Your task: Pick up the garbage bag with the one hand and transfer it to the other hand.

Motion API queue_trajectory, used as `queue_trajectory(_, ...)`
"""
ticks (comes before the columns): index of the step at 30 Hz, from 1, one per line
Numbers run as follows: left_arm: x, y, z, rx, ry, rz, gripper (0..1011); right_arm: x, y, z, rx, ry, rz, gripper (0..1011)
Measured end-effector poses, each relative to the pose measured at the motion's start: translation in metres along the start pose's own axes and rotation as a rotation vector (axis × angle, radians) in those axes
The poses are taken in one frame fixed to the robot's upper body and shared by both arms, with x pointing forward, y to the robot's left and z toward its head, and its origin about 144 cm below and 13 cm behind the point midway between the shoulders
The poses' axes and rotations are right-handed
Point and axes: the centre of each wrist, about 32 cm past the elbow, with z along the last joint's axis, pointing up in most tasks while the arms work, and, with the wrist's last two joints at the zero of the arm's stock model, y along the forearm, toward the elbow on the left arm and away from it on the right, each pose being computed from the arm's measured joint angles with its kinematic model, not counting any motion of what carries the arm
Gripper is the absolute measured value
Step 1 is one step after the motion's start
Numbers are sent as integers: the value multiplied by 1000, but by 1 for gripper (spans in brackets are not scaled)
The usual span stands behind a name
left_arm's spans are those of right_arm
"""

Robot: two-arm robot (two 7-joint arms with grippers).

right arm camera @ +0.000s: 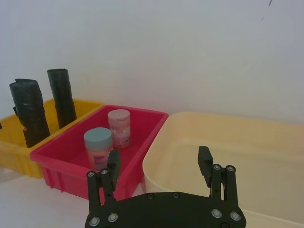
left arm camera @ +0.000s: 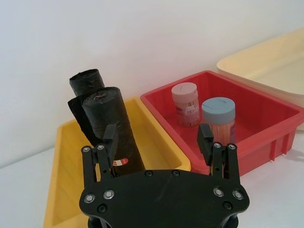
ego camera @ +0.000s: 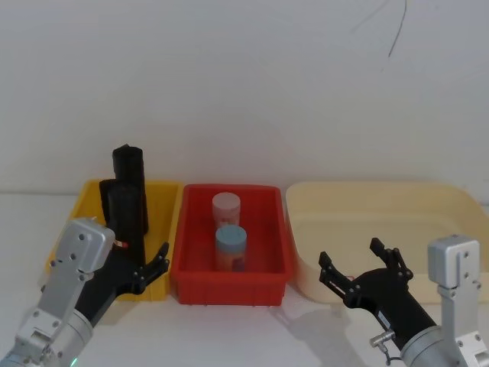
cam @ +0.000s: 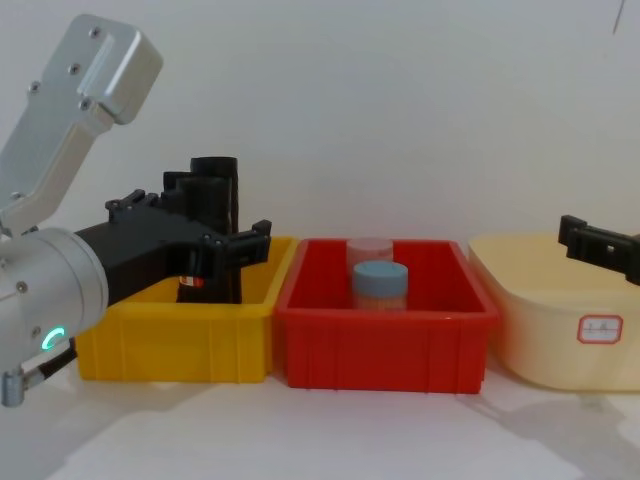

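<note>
A: Bag — where?
B: The bag (left arm camera: 108, 111) stands in the yellow bin (left arm camera: 66, 156), leaning a little, with a red-and-white label low on its side. The left gripper (left arm camera: 158, 137) is right at it, over the front of the bin.
A: Gripped?
B: No. The jaws are spread wide and hold nothing. In the left wrist view the bag sits just ahead of them, off toward one finger (left arm camera: 111, 137), which overlaps the roll. Can't tell if they touch.
A: Chest view?
B: The gripper reaches in from the left at about mid-height of the bag. Its fingers are apart and the black rolls rise behind it.
A: Rolls, plural?
B: Yes, the other roll (left arm camera: 85, 80) is black too and stands just behind the bag in the same bin. No label shows on it.
A: Red bin?
B: The red bin (left arm camera: 266, 118) is in the middle of the row, just beside the yellow bin. It holds two upright jars close together: the pink-lidded jar (left arm camera: 184, 102) farther back and the blue-lidded jar (left arm camera: 218, 118) nearer the robot.
A: Right side?
B: The cream bin (ego camera: 382, 195) is just beside the red bin and has a small white label on its front. The right gripper (ego camera: 350, 256) hangs at its near left corner — jaws wide open, holding nothing, well apart from the bag.
</note>
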Motion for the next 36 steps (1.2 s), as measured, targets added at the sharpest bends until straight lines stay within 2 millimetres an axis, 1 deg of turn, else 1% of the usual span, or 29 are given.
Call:
queue_trajectory(24, 2, -1, -1, -5, 2, 6, 1002, 0, 0, 0, 0, 0, 0, 1000)
queue_trajectory(36, 20, -1, -14, -6, 37, 65, 1001, 0, 0, 0, 0, 0, 0, 1000)
